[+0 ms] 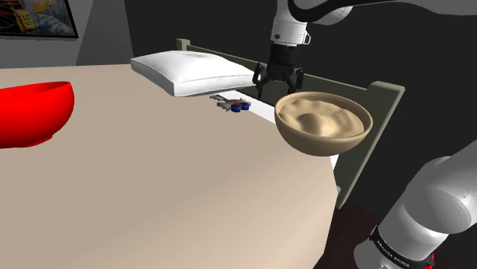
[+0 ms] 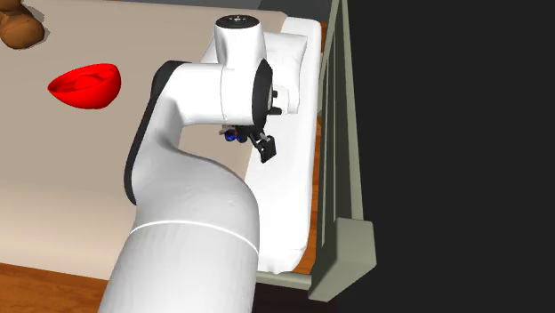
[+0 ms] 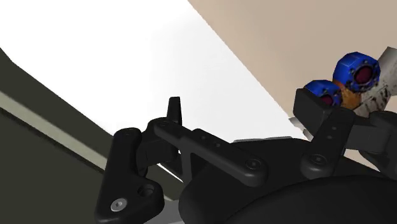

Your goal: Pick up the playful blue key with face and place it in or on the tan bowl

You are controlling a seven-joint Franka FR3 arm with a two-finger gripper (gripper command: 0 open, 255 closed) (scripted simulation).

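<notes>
Beige bedcover [image 1: 168, 176] spreads under everything, with a white pillow [image 1: 191, 72] at its headboard end. At the shoulder view's left sits a red bowl [image 1: 30, 115], its inside plain red. By the bed's right edge stands the tan bowl [image 1: 359, 126], its interior lumpy and tan. Between the pillow and the tan bowl hangs the gripper [image 1: 280, 92], fingers spread apart, clasping nothing. Just beside the pillow, the blue key [image 1: 238, 107] lies on the bed, outside both bowls.

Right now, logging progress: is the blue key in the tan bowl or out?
Out. The blue key lies on the bed beside the white pillow, apart from the tan bowl; the open pincer holds nothing.
</notes>
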